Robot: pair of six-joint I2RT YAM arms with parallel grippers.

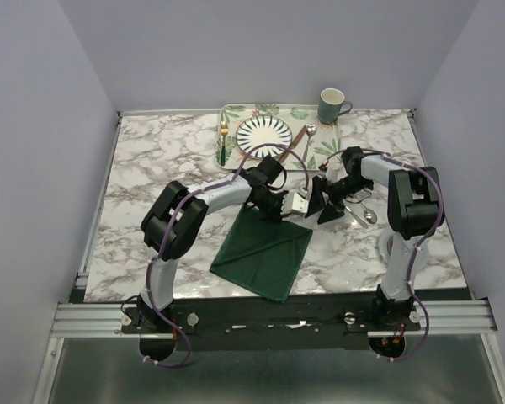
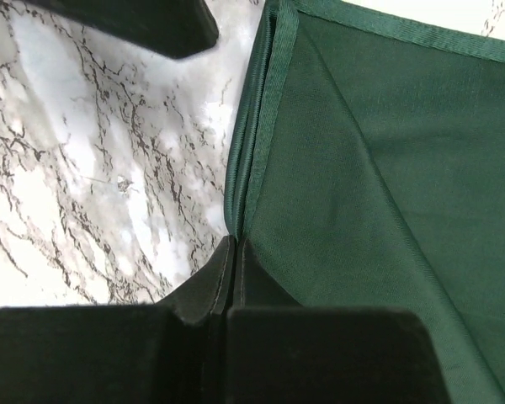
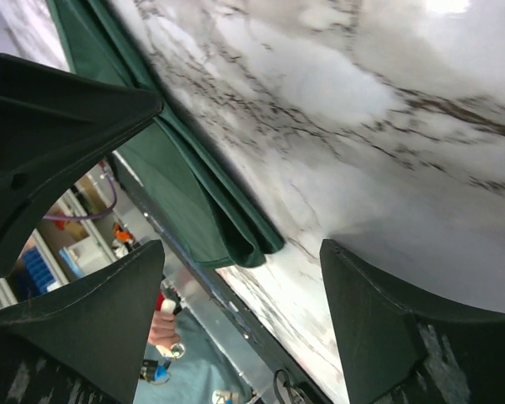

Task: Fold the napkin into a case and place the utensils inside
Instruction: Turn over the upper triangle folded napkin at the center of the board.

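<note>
Overhead view, centre: the napkin (image 1: 265, 252), folded to a dark green wedge, lies on the marble worktop (image 1: 151, 168) below both wrists. The left gripper (image 2: 231, 252) has its fingers together, pinching the napkin's hem at the bottom of its wrist view. The right gripper (image 3: 240, 252) stands apart, straddling a folded corner without touching it.

The fork (image 1: 224, 139), knife (image 1: 296, 139) and spoon (image 1: 309, 135) rest on the leaf-patterned tray (image 1: 328, 153) at the top of the frame.

Your pinch takes only the hem, so a quick pull could slip it free or splay the layers and skew the fold. The wrists sit very close, so closing the right gripper risks striking the left.

No brand, label or writing can be read.
</note>
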